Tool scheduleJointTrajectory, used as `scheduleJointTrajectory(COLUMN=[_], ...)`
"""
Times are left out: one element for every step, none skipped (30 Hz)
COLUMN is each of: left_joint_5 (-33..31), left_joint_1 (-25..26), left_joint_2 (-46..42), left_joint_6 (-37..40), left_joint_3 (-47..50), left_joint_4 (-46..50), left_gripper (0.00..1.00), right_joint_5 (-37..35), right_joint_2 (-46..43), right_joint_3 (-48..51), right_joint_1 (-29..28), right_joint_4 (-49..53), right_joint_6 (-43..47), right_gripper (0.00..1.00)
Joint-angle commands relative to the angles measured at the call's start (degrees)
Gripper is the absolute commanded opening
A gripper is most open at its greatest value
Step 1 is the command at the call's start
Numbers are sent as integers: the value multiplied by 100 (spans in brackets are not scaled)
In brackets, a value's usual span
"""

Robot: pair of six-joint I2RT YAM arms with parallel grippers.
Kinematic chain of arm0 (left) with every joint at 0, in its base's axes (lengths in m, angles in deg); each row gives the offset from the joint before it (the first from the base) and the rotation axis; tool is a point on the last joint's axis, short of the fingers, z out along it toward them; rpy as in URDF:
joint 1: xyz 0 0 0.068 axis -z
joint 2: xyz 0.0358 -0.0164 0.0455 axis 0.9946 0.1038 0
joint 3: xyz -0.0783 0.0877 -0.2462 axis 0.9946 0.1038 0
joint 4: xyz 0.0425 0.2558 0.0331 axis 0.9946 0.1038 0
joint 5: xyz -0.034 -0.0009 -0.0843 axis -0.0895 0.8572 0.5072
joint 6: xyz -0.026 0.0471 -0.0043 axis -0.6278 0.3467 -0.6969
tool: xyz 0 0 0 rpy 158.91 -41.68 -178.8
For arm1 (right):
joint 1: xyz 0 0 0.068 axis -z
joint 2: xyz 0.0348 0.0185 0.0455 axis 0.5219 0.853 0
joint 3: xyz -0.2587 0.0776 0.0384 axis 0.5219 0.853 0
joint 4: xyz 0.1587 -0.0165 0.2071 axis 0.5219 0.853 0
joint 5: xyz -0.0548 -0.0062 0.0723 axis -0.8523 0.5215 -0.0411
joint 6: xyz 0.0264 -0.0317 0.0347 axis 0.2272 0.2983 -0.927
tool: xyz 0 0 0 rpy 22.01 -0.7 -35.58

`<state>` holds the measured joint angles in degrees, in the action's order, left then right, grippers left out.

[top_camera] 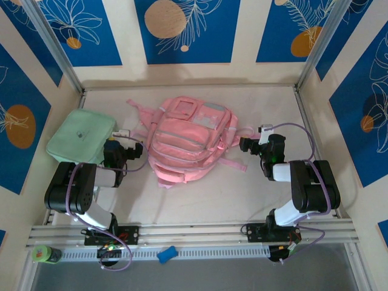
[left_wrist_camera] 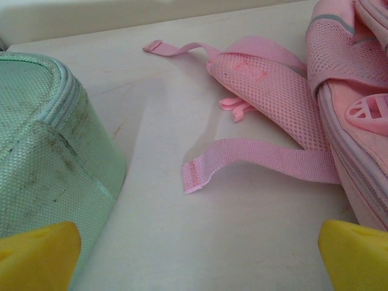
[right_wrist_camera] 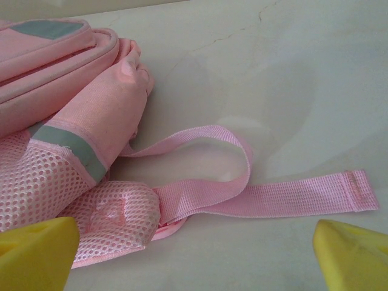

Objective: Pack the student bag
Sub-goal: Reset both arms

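The student bag (top_camera: 188, 142) is lying flat in the middle of the worktop (top_camera: 260, 103), between the two arms. Its pink front with the zip pockets is facing up, and a pale panel is showing near its far end. Its pink straps are trailing onto the worktop on both sides. The mint green case (top_camera: 80, 138) is sitting to the left of the bag, apart from it and near the left wall.

The left arm (top_camera: 79, 193) is reaching forward between the case and the bag. The left jaws are standing wide apart, released and grasping nothing. In the left wrist view the yellow fingertips (left_wrist_camera: 37, 256) are showing at the two lower corners with bare worktop between them. The green case is sitting just beside the left one. On the right, a flat webbing strap (left_wrist_camera: 260, 159) is curling out from under the bag's mesh-padded shoulder strap (left_wrist_camera: 267, 85), its free end lying on the worktop.

The right arm (top_camera: 306, 191) is bending in toward the bag's right side. The right jaws are also released, spread wide and holding nothing. In the right wrist view another webbing strap (right_wrist_camera: 291, 199) is looping once and running flat to the right across the worktop, away from the bag's mesh padding and grey-blue trim (right_wrist_camera: 66, 145).

A small blue object (top_camera: 167, 254) is lying on the rail in front of the arm bases. A green object (top_camera: 43, 254) is resting at the rail's left end.
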<state>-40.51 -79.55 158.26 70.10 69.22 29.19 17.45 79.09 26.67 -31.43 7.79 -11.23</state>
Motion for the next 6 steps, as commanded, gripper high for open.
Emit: scheduleJointTrajectory(left_joint_5=[123, 121, 114, 122, 122, 122], left_joint_1=[-51, -51, -50, -48, -50, -50], left_joint_2=[20, 20, 19, 20, 20, 20], left_joint_6=[-46, -46, -45, -46, -45, -45], left_joint_3=[-87, -87, -87, -85, -87, -87], left_joint_4=[-210, -215, -215, -211, -216, -211], left_gripper=[99, 99, 100, 99, 99, 99], right_joint_5=[66, 73, 98, 117, 120, 92], right_joint_2=[-19, -9, -9, -10, -10, -25], right_joint_3=[-128, -145, -158, -163, -146, -95], right_joint_1=[10, 20, 31, 40, 41, 19], right_joint_4=[-211, -181, -155, -151, -166, -241], right_joint_6=[107, 99, 90, 90, 88, 106], right_gripper=[99, 99, 99, 99, 99, 99])
